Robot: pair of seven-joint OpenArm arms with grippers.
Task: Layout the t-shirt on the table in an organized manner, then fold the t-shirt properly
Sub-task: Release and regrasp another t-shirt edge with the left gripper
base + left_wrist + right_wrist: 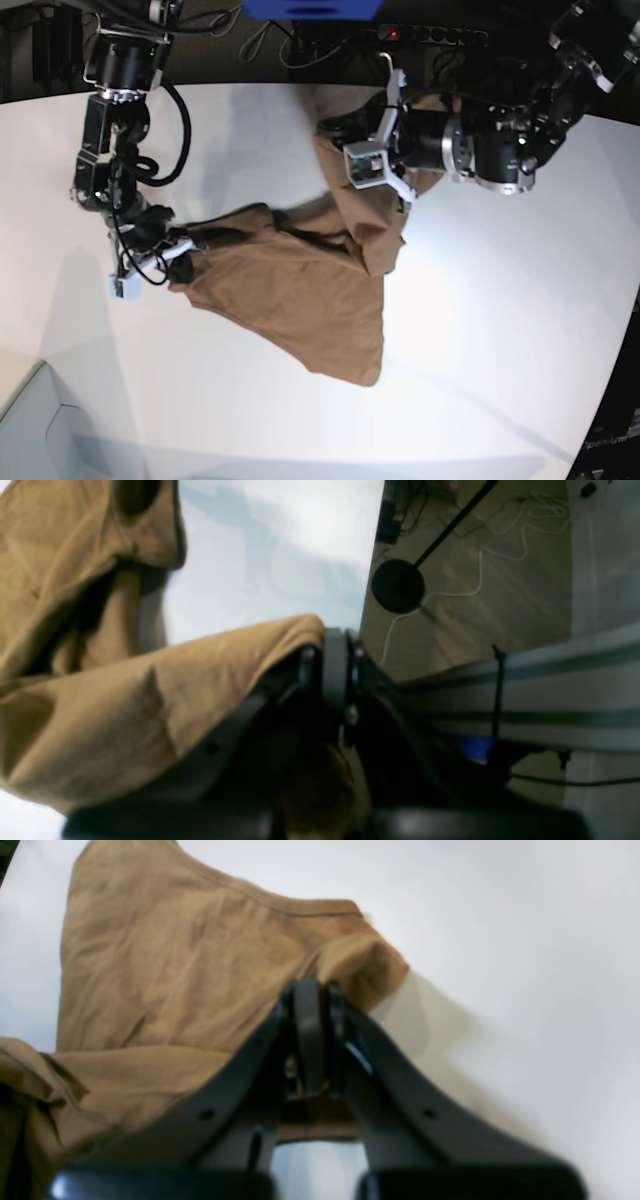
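The t-shirt (300,280) is thin, soft cotton: light, limp and quick to crease. It has no stiffness of its own, so any part not held sags and drags along the worktop (480,330). It should not slip from a firm pinch, but a loose bite on a single layer could let the cloth creep out. The best holds are probably the thicker stitched parts, meaning the hems, the sleeve ends and the shoulder seams, taken as a pair so the cloth can be pulled taut between them.

In the base view the shirt lies bunched across the middle of the white worktop, stretched between the two arms, with a loose flap hanging down toward the near side.

On the left of that view, the right gripper (178,250) sits low over the worktop at the shirt's left end. Its jaws are pressed together on a fold of cloth near a stitched hem, and the wrist view shows fabric running into the narrow gap between the fingers (307,1005).

On the right of the base view, the left gripper (335,130) is raised above the worktop near its far edge. It is almost shut on the shirt but just starting to open, and from its own camera the cloth drapes over the closed gripper tips (335,660) and falls away to the side.
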